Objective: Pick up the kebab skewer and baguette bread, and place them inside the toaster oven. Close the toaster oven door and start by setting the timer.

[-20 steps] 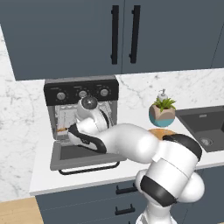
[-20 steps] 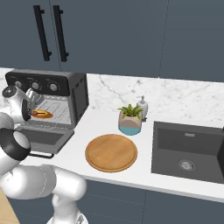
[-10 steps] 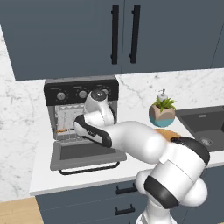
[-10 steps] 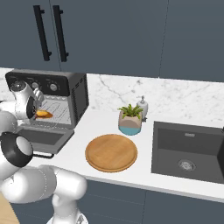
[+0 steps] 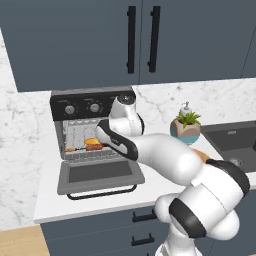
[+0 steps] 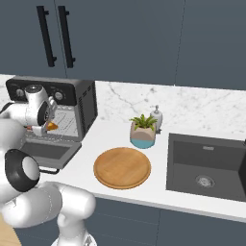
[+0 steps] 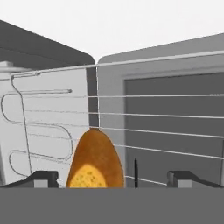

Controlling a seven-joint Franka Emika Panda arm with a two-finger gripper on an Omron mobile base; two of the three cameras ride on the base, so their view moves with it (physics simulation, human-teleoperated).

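The toaster oven [image 5: 90,107] stands on the counter with its door [image 5: 97,175] dropped flat in front. The baguette bread [image 5: 92,142] lies on the wire rack inside, and the kebab skewer [image 5: 82,148] rests just in front of it on the same rack. My gripper [image 5: 103,138] reaches into the oven mouth right beside the loaf. In the hand view the gripper [image 7: 113,179] is open: the baguette bread [image 7: 94,159] lies between the wide-set fingertips [image 7: 41,178] with gaps on both sides. The oven's floor, open door and rack wires show behind it.
A round wooden plate [image 6: 122,167] lies on the counter right of the oven. Behind it are a potted plant [image 6: 143,130] and a soap dispenser [image 6: 155,116]. A dark sink [image 6: 206,163] is set in at the far right. Dark cabinets hang above.
The wrist has risen and swung to the right, away from the oven's left side. The baguette stays lying on the rack inside the oven.
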